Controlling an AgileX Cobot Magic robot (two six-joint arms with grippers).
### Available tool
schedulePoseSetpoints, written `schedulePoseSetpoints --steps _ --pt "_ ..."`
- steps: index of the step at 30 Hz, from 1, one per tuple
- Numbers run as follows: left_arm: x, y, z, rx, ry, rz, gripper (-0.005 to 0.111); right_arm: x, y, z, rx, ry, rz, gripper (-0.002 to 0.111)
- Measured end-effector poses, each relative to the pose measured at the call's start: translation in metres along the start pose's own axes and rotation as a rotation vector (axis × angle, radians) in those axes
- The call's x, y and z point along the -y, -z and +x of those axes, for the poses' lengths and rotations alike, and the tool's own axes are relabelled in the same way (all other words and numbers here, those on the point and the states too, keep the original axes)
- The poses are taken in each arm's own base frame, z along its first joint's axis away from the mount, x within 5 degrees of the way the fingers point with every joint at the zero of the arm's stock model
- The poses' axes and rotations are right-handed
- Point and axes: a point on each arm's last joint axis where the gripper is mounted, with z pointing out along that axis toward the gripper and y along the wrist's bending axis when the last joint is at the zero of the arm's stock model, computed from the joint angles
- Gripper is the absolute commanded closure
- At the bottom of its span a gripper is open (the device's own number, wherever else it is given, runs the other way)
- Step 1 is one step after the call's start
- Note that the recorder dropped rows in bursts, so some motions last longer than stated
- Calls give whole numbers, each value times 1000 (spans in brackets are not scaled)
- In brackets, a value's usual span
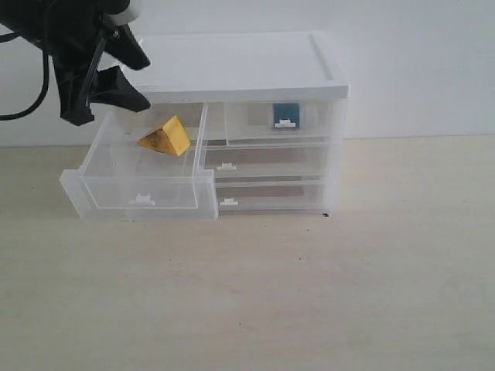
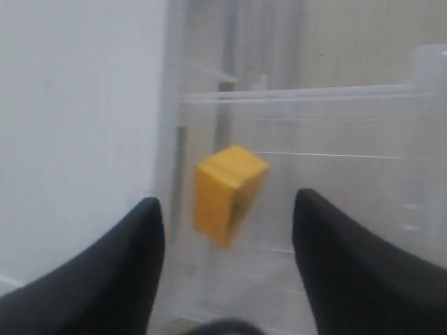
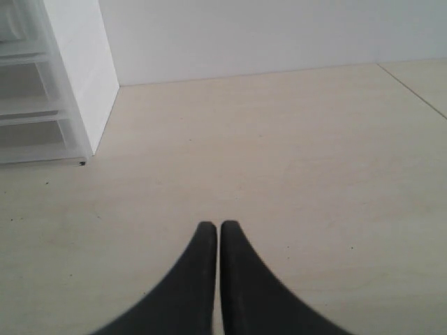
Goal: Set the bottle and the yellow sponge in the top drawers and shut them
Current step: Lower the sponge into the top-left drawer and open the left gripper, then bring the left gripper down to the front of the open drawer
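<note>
The left top drawer (image 1: 93, 166) is pulled far out of the white-topped cabinet (image 1: 240, 62). The yellow sponge (image 1: 166, 137) sits tilted inside it, near the back right corner; whether it rests on the floor I cannot tell. My left gripper (image 1: 144, 83) hangs open just above the drawer's back left, clear of the sponge. In the left wrist view the yellow sponge (image 2: 227, 192) shows beyond the open left gripper (image 2: 229, 204), untouched. The bottle (image 1: 286, 114) shows as a teal patch through the shut right top drawer (image 1: 255, 124). My right gripper (image 3: 219, 225) is shut and empty over bare table.
Two full-width drawers (image 1: 271, 166) below are shut. The open drawer juts out toward the front left of the light wooden table (image 1: 309, 294). The cabinet side (image 3: 77, 70) stands well away from the right gripper. A white wall is behind.
</note>
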Motion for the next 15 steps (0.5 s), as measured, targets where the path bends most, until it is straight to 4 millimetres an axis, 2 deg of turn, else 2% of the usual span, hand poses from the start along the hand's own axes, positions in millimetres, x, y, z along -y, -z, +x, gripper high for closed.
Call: schedulePoseSetpoints --steps 7,12,15 --pt "22 3 3 -52 115 242 61 0 0 0 0 0 0 108" --pt "26 4 4 -58 96 288 52 0 0 0 0 0 0 108" --pt "26 3 5 -58 65 295 51 0 0 0 0 0 0 108"
